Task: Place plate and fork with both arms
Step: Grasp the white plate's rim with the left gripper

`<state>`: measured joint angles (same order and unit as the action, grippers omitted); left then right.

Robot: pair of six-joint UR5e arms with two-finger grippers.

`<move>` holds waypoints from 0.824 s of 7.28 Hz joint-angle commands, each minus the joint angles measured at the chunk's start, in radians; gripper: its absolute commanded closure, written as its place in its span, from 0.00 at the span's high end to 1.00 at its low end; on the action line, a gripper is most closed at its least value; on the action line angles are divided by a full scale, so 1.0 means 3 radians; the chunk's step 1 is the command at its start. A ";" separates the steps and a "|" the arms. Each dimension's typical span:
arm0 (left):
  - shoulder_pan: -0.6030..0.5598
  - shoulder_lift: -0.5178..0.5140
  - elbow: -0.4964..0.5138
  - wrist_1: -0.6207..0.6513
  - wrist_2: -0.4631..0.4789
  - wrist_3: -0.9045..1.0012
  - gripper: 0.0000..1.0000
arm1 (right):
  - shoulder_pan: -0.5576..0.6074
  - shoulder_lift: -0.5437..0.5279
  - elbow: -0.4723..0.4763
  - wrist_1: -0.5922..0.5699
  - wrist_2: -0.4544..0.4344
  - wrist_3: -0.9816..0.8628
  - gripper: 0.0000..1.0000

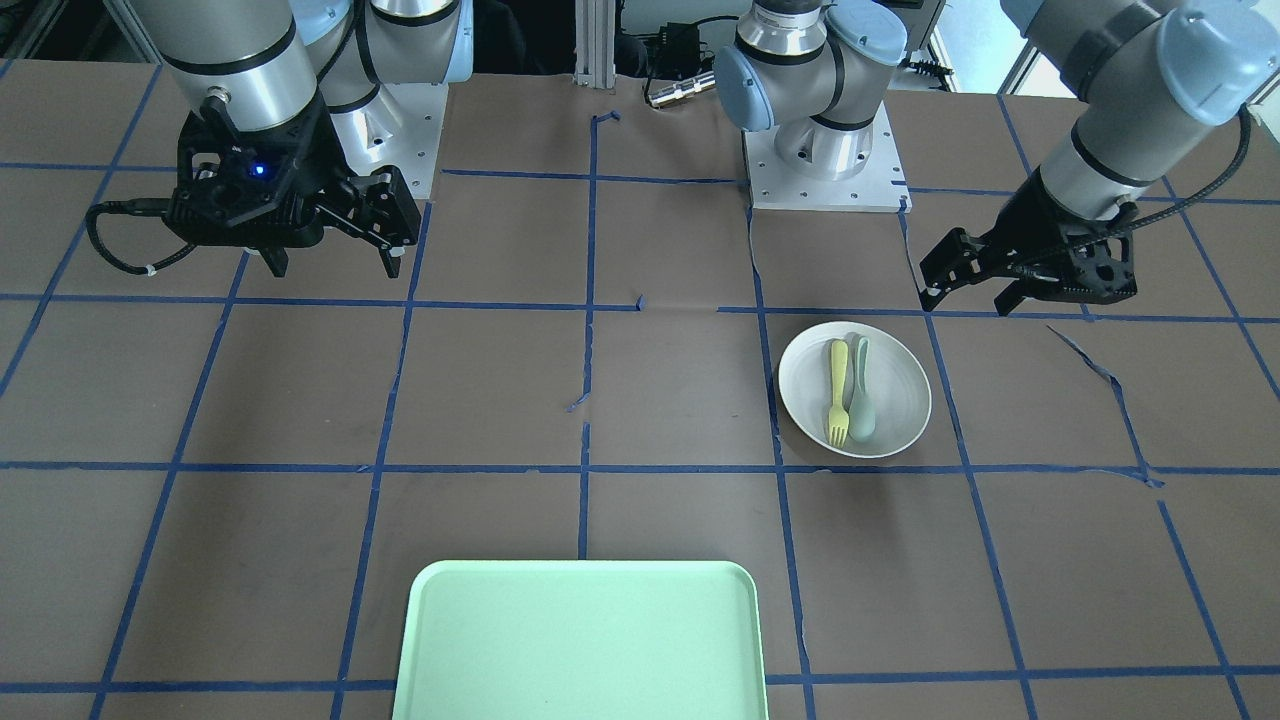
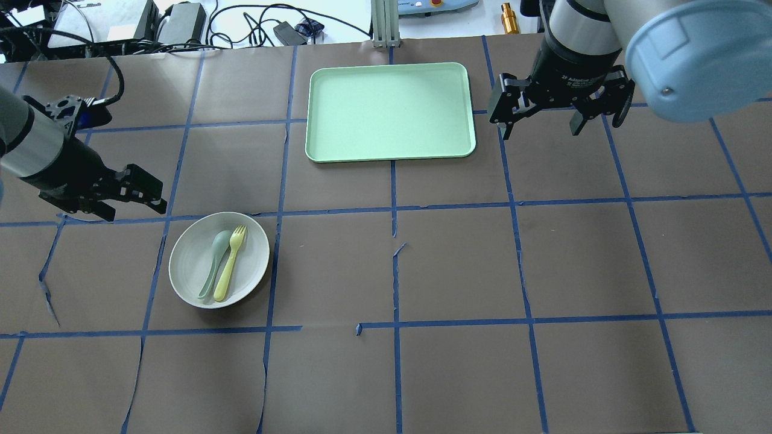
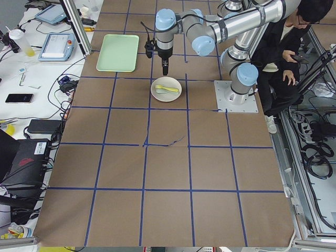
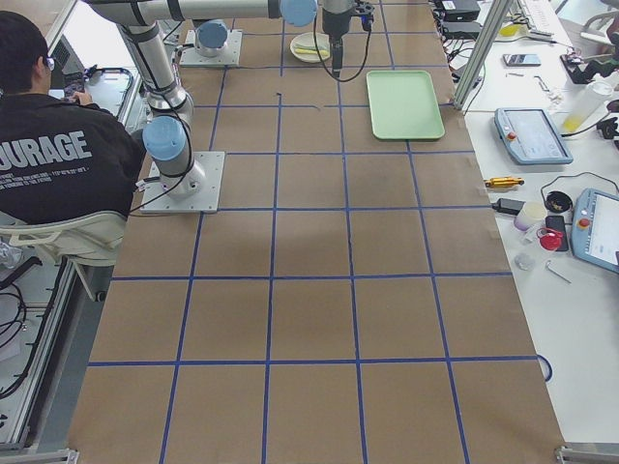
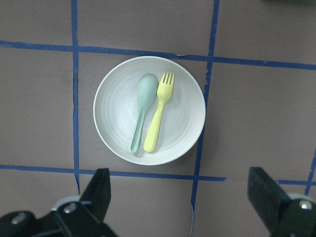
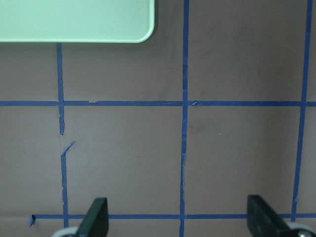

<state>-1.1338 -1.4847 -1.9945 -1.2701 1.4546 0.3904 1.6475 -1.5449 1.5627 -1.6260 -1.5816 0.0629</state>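
Observation:
The white plate (image 1: pixel 900 392) lies on the brown table, on the robot's left side. It also shows in the overhead view (image 2: pixel 190 260) and the left wrist view (image 5: pixel 118 111). The pale yellow fork (image 1: pixel 838 392) (image 2: pixel 231 263) (image 5: pixel 158 119) lies in it beside a grey-green spoon (image 1: pixel 861 395) (image 2: pixel 213 260) (image 5: pixel 141 106). My left gripper (image 1: pixel 965 303) (image 2: pixel 137 212) (image 5: pixel 182 197) is open and empty, above the table just beside the plate. My right gripper (image 1: pixel 335 268) (image 2: pixel 541 131) (image 6: pixel 178 219) is open and empty, above bare table beside the tray.
A rectangular mint-green tray (image 1: pixel 580 640) (image 2: pixel 389 111) (image 6: pixel 74 19) lies at the table's far middle, with nothing in it. Blue tape lines grid the brown table cover. A seated person (image 4: pixel 58 164) is beside the robot bases.

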 commanded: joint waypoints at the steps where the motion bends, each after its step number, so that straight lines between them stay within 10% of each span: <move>1: 0.0312 -0.0240 -0.0808 0.1155 -0.0007 0.0303 0.92 | 0.0000 0.0001 0.0007 0.0000 -0.0005 0.0000 1.00; 6: 0.0333 -0.0798 -0.0909 0.1616 0.0050 0.0401 0.53 | 0.0000 0.0006 0.0007 0.0000 -0.0005 0.0000 1.00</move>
<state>-1.0343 -1.6974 -2.2693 -0.8020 1.4657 0.5128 1.6475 -1.5432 1.5647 -1.6260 -1.5829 0.0629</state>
